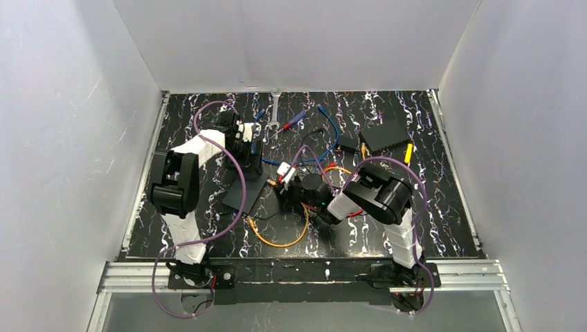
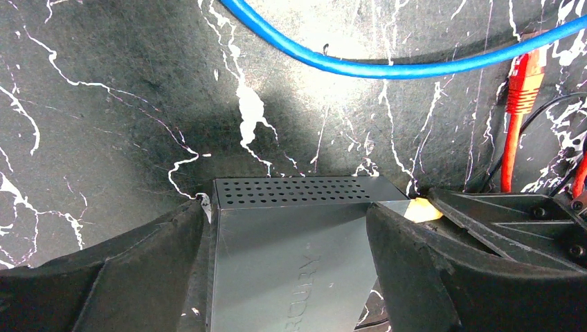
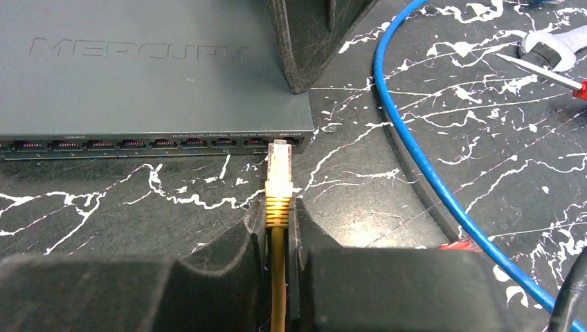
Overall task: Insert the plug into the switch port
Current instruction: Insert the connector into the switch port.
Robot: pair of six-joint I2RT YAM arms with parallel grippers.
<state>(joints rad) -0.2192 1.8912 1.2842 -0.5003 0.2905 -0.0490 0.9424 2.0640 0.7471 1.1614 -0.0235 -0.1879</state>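
Evidently right claw [image 3: 279, 216] pinched the light, stiff plug [image 3: 280, 166] by its boot, before the switch [image 3: 138, 76]; left claw [image 2: 287, 211] was above its top.

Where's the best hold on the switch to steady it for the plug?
From above, pinching the switch across its width near the vented end, where the left gripper straddles it. It is thin and flat, and the port row facing the plug is left clear.

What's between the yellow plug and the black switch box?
Nothing. In the right wrist view the yellow plug points at the switch, its tip just in front of the sockets, with only bare table below.
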